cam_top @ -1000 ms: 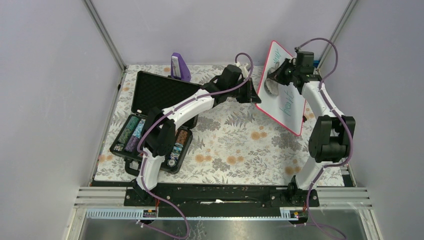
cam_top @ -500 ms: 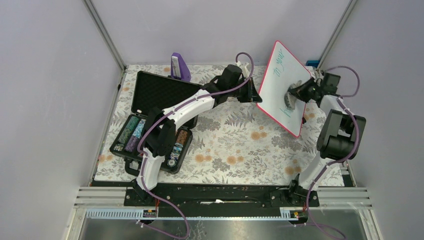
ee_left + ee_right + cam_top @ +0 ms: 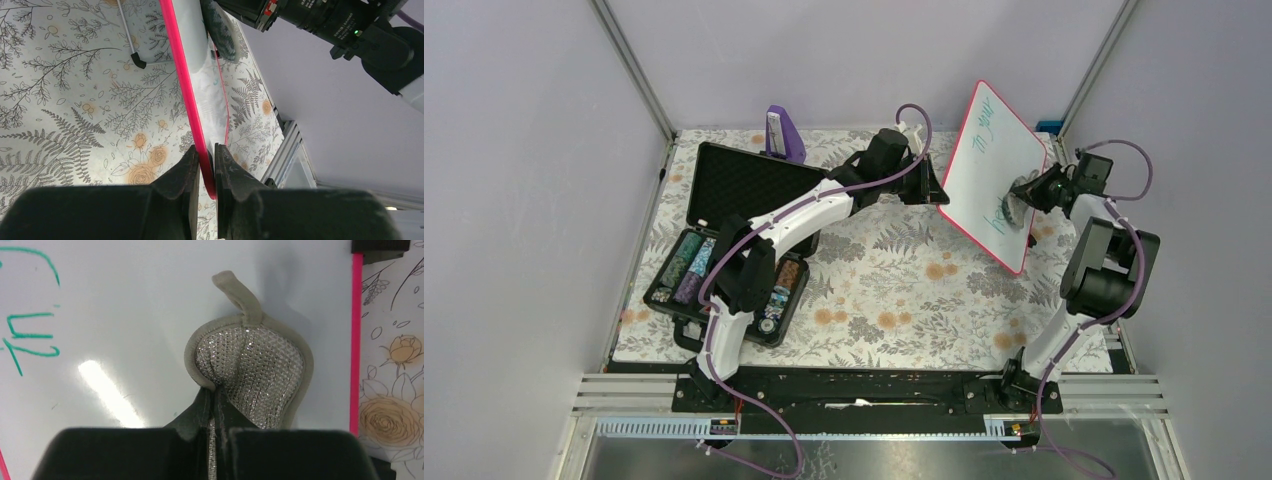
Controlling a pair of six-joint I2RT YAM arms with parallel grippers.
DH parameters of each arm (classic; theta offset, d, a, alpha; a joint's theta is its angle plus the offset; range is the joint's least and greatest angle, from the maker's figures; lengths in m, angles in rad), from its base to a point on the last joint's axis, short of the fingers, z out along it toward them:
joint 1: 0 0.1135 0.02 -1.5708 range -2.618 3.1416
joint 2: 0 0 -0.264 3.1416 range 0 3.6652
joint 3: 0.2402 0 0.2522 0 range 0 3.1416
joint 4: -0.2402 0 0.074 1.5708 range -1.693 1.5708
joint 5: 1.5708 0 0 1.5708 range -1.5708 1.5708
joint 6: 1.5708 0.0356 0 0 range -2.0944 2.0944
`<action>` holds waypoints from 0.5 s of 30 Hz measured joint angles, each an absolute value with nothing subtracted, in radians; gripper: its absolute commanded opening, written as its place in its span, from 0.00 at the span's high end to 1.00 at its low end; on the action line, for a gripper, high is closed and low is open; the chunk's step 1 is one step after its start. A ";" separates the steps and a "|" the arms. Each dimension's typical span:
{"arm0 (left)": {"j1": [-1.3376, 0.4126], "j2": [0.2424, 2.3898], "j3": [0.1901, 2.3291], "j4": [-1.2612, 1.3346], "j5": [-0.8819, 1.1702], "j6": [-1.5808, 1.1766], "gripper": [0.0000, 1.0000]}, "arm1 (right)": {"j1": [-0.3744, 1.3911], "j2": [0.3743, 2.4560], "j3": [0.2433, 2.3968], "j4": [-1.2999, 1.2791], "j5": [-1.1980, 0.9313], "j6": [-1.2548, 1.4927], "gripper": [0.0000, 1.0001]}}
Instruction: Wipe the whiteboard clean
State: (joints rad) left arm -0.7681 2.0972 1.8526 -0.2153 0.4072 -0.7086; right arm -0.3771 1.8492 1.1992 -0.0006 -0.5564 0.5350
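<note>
Right tool [image 3: 215,392]: mesh pad [image 3: 260,365], glossy whiteboard [image 3: 125,300]

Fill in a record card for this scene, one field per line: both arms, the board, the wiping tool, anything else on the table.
Left arm: jaws shut on the rim of the whiteboard
Right arm: jaws shut on a mesh scrub pad, against the board
Whiteboard: tilted up on edge, pink rim
Green writing: near the top and beside the pad; middle blank
Black case: open, on the left of the floral cloth
Task status: unfinished
</note>
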 measured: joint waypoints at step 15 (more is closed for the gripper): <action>-0.768 2.097 1.853 -0.224 0.411 -0.708 1.00 | -0.110 1.619 1.175 0.017 -0.550 0.623 1.00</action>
